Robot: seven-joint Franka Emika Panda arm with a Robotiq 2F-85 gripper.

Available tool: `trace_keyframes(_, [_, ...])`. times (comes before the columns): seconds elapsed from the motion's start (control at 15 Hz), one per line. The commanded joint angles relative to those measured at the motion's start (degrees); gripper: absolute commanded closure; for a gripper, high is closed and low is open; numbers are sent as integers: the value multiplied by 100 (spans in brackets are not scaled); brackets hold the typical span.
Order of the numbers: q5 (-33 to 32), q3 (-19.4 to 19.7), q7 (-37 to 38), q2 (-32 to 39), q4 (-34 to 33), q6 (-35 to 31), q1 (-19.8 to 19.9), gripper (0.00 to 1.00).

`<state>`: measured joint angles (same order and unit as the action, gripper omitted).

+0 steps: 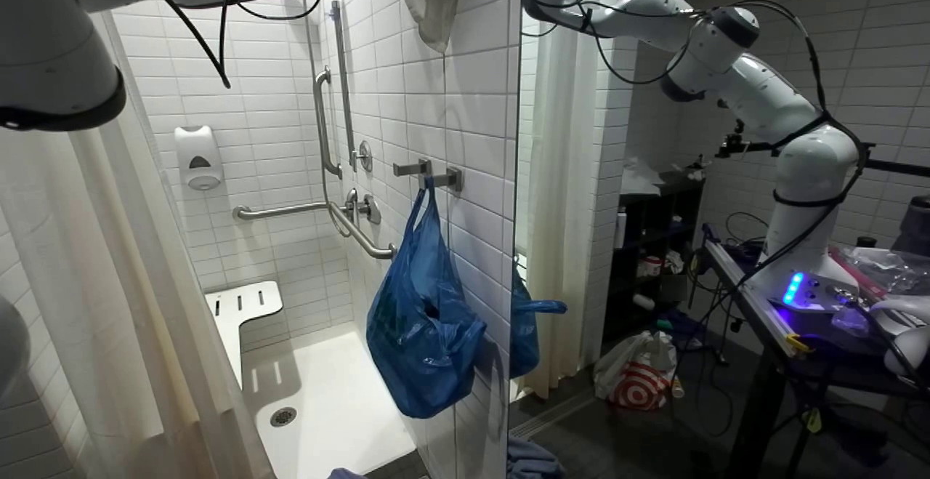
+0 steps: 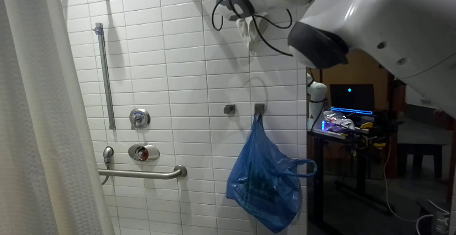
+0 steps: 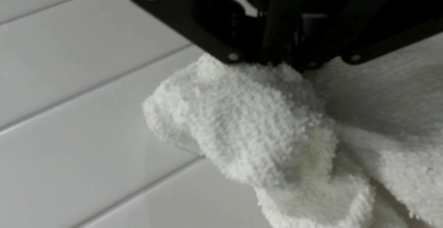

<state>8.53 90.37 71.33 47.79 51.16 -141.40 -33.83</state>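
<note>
**White cloth [image 3: 249, 124] pinched in the gripper [image 3: 271, 62]**

In the wrist view, the cloth bunches directly below the gripper's tips, before the tiled wall [image 3: 86, 110], its folds running off the lower and right edges. In both exterior views it hangs above the blue bag [image 2: 263, 188], its upper part cut off by the frame or hidden behind the arm [image 2: 384, 24]. The tips sink out of sight into the cloth; the fingers are drawn together, clenched on it.

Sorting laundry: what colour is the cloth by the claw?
White; the cloth shows best in the wrist view.
</note>
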Motion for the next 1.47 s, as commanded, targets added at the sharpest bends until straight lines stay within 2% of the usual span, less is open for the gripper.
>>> trace_keyframes(0.0, [173, -472, -157, 75, -252, 18, 502, 98])
trace_keyframes(0.93, [340, -1546, -513, 92, -44, -186, 692, 98])
trace_keyframes(1.4, [426, -1986, -651, 203, -173, 23, 912, 98])
